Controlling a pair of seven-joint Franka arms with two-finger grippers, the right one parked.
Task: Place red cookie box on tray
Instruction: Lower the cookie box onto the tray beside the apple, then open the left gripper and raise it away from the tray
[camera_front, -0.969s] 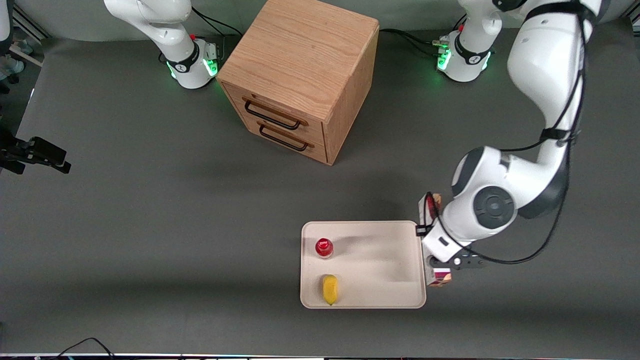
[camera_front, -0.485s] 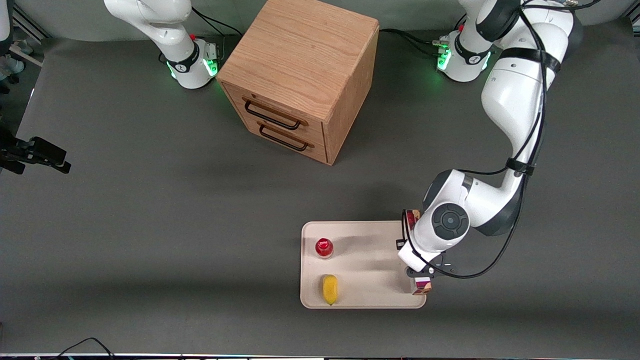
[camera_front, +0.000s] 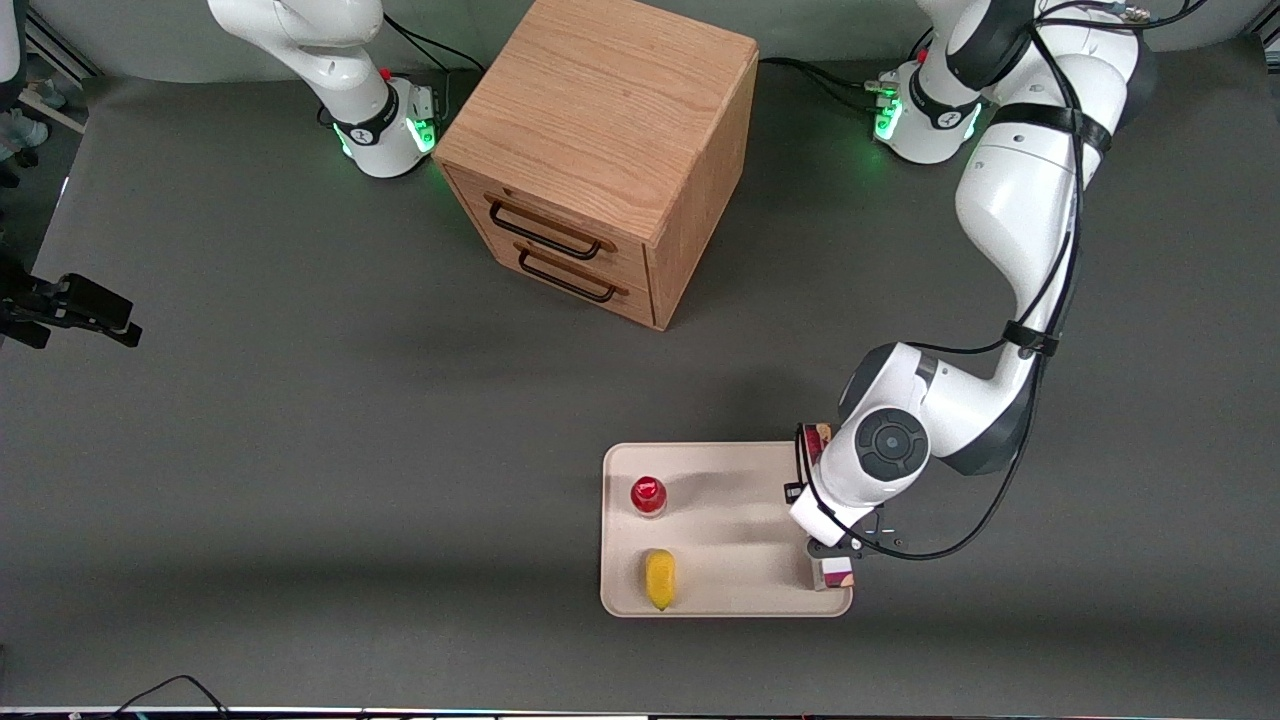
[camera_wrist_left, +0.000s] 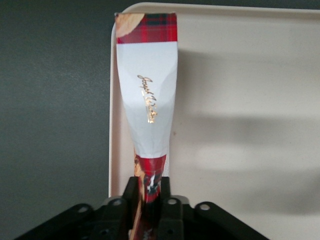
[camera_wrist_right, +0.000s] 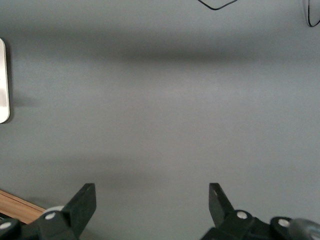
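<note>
The arm hides most of the red cookie box (camera_front: 833, 573) and the claw (camera_front: 832, 548).

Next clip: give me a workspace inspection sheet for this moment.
Surface: grey table.
Job's things: red cookie box held along the tray edge nearest the working arm.
Clutter: red-capped bottle and yellow item on the tray; wooden drawer cabinet, drawers shut.
Grippers: claw shut on the box, over the tray.
Cables: black cable at the table edge nearest the camera.
Surroundings: another white robot arm at the far edge of the table.
</note>
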